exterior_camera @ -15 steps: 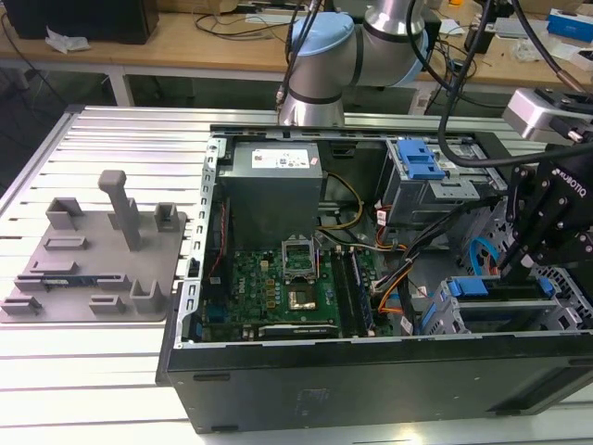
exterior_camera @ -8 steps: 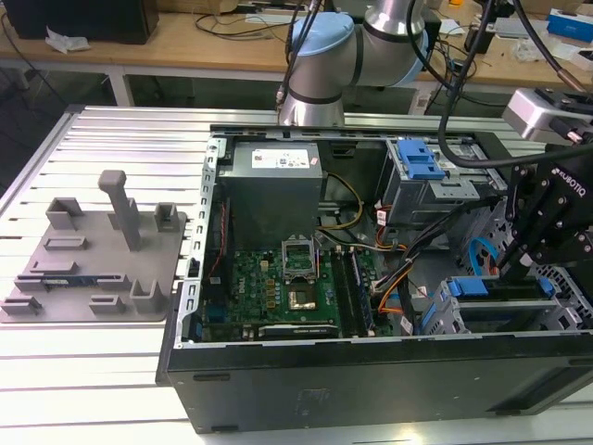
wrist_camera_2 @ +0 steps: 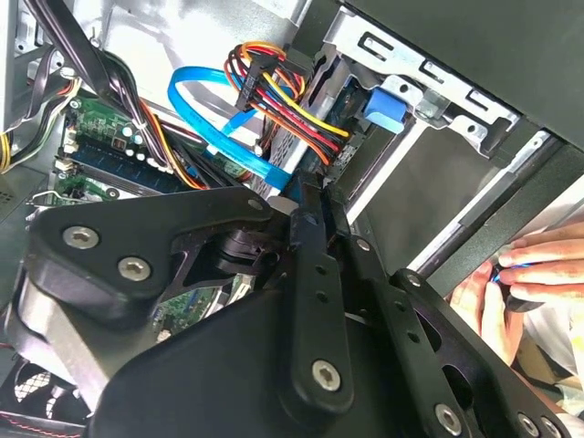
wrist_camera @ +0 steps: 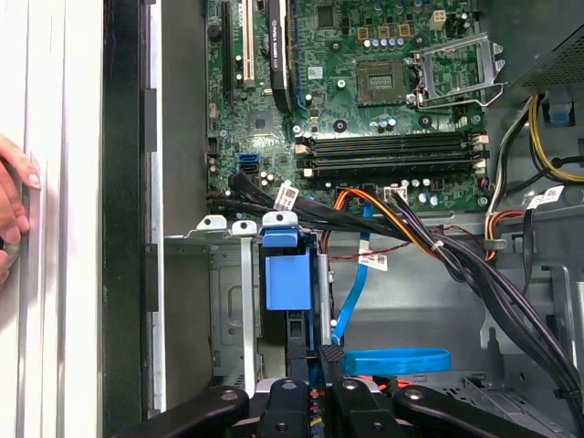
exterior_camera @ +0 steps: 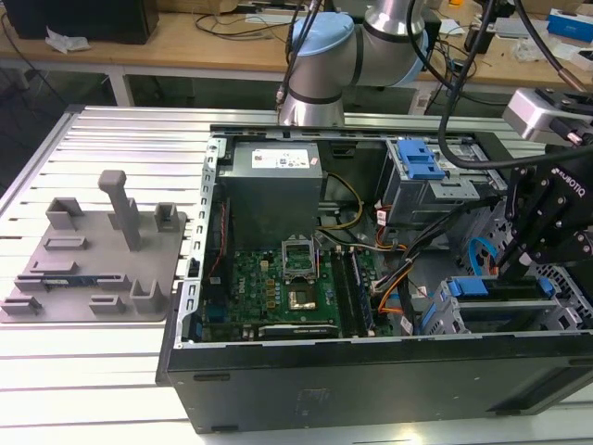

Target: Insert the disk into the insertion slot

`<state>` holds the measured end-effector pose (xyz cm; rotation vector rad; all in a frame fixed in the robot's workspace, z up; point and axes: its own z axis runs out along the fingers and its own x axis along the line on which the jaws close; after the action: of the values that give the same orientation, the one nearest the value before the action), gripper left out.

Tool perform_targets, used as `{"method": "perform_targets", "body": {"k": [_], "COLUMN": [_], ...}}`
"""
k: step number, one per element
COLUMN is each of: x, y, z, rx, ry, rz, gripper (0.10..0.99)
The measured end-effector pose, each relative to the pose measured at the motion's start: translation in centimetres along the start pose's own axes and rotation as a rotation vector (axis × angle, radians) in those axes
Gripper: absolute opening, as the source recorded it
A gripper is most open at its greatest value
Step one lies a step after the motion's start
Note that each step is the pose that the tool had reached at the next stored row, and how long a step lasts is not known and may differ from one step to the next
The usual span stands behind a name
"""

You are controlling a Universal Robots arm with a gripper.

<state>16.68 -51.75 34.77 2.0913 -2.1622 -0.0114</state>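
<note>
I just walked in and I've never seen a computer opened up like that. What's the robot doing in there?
A robot arm is reaching into an open computer case. Its end effector is right at the disk, which has a blue frame and stands on edge in the grey metal slot. I can't tell how far in the disk is. A person's hand rests just outside the case.
</note>
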Motion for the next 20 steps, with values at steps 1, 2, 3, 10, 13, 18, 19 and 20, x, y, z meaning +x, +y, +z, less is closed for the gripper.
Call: {"method": "perform_targets", "body": {"k": [1,2,3,10,13,18,19,20], "x": [0.01,0.02,0.03,0.06,0.06,0.12,0.15,0.16], "y": [0.00,0.00,-0.01,-0.10,-0.11,-0.12,-0.13,-0.13], "z": [0.00,0.01,0.01,0.02,0.03,0.16,0.18,0.18], "rx": [0.000,0.000,0.000,0.000,0.000,0.000,0.000,0.000], "ry": [0.0000,0.0000,-0.0001,0.0001,0.0001,-0.0002,-0.0001,0.0000], "rz": [0.000,0.000,0.000,0.000,0.000,0.000,0.000,0.000], "gripper": [0.161,0.161,0.161,0.161,0.161,0.161,0.161,0.161]}}
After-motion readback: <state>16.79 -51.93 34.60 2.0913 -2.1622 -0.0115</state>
